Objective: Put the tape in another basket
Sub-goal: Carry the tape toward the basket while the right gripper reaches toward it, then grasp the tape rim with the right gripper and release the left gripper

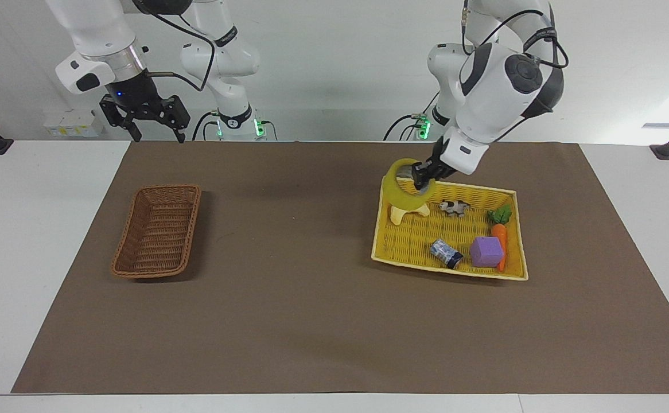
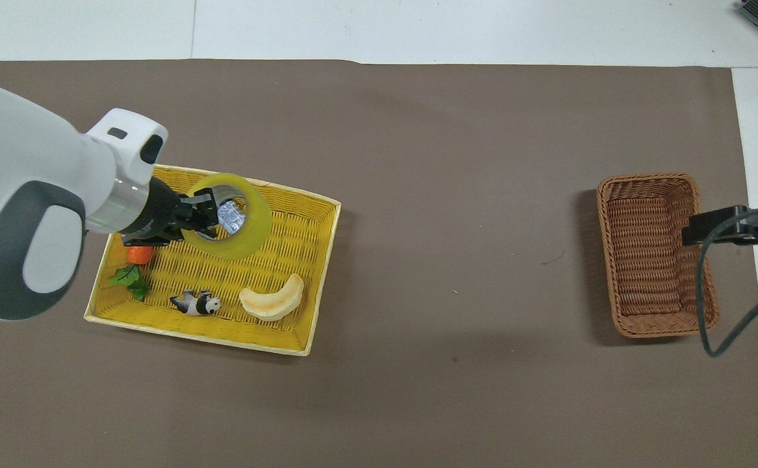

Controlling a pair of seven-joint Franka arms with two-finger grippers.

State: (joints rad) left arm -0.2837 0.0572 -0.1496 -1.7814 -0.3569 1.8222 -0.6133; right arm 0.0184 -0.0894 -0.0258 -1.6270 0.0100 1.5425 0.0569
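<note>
The tape (image 1: 392, 187), a translucent yellow ring, hangs tilted in the air over the yellow basket (image 1: 381, 229), above the edge that faces the brown basket. My left gripper (image 1: 424, 174) is shut on its rim, one finger inside the ring. In the overhead view the tape (image 2: 260, 218) and the left gripper (image 2: 205, 214) cover part of the yellow basket (image 2: 327, 260). The brown wicker basket (image 1: 165, 187) (image 2: 645, 177) stands empty toward the right arm's end of the table. High above it, my right gripper (image 1: 159, 135) (image 2: 720, 227) waits open.
In the yellow basket lie a pale crescent toy (image 1: 409, 214) (image 2: 275, 302), a small black-and-white animal figure (image 1: 454, 206) (image 2: 196, 303), a carrot (image 1: 500, 235) (image 2: 135, 255), a purple cube (image 1: 486, 251) and a small can (image 1: 445, 253). A brown mat covers the table.
</note>
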